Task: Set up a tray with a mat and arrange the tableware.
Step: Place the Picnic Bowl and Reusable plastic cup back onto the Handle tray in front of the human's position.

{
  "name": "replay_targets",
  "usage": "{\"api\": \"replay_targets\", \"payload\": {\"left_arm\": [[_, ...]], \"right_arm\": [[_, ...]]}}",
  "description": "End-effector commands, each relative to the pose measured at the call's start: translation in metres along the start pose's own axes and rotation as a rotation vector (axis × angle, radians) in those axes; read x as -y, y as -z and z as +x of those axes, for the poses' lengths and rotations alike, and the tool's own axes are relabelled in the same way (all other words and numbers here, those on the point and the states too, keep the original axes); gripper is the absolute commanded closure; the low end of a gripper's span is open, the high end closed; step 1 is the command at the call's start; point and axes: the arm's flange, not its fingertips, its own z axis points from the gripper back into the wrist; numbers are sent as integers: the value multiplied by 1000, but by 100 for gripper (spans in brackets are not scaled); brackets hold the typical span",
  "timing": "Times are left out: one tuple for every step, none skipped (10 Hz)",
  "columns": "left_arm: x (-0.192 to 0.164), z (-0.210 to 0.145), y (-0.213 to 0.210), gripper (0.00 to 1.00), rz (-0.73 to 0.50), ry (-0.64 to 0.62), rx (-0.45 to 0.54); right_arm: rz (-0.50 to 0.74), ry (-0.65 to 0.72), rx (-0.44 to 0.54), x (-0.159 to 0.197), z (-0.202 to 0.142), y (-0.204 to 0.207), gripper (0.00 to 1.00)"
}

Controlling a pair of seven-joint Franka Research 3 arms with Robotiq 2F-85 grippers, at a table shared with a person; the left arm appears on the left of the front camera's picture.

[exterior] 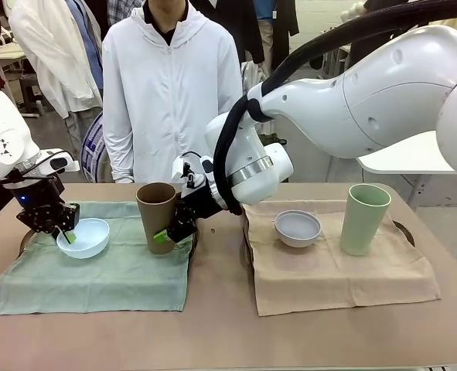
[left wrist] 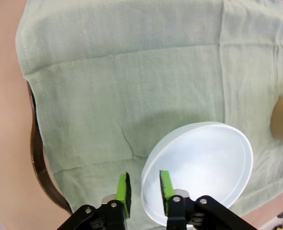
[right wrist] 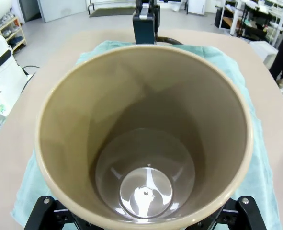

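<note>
At 9 o'clock on the table (exterior: 228, 340), the left gripper (exterior: 67, 234) is seen over the green mat (exterior: 127, 270). Its green pads (left wrist: 166, 186) straddle the rim of the light blue bowl (exterior: 85, 237) with a visible gap on the outside; the bowl rests on the mat. Toward centre, the tan-brown cup (exterior: 157, 216) stands upright at the mat's 2 o'clock corner. The right gripper (exterior: 174, 229) sits around the cup's base; whether it is gripping or released cannot be told. At 3 o'clock, on the beige mat (exterior: 336, 270), the greyish white bowl (exterior: 298, 228) is set, with the pale green cup (exterior: 363, 219) upright near it, apart.
</note>
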Motion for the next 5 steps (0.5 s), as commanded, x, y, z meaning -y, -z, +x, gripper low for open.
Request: {"api": "replay_targets", "payload": {"left_arm": [[-1,-10,-20,3,27,-13,-32],[-4,-17,-34,0,29,-7,-35],[-6,-27,-50,0,21,-3,-36],[-6,-34,-63,0,34,7,-40],[-7,-44,-74,26,37,27,-53]], "right_arm": [[-15,44,-122,-6,8,-15,0],[-24,41,-141,-9,15,-31,0],[-44,54,-151,-14,23,-50,0],[-72,80,-138,-16,29,-73,0],[-93,120,-149,-20,37,-95,0]]}}
